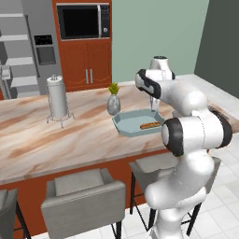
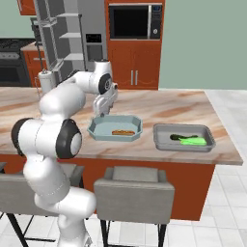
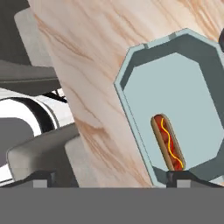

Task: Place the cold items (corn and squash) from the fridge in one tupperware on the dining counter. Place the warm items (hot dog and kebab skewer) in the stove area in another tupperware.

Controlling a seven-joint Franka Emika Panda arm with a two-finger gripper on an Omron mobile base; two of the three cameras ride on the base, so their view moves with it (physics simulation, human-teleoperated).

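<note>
Hovering over the octagonal blue-grey tupperware (image 2: 115,128), gripper (image 2: 103,112) pointing down at its near-left corner with jaws spread wide, pinching nothing. Hot dog (image 3: 168,142) lying flat inside that tray, directly below and just ahead of the fingertips (image 3: 178,174), apart from them, looking like a drop already made. Lying lengthwise near one long wall, probably where it landed. Squash (image 2: 192,141) sitting in the grey rectangular tupperware (image 2: 183,137) well off to the gripper's right on the same dining counter (image 2: 173,108), cold stuff kept separate from warm. Something dark beside the squash, too small to name. Not spotting corn or kebab skewer for certain. Vase with a plant (image 1: 113,101) standing just behind the octagonal tray, paper towel holder (image 1: 58,99) further left. Fridge (image 2: 72,43) standing open far behind. Judging next: lifting clear, heading for remaining items.
</note>
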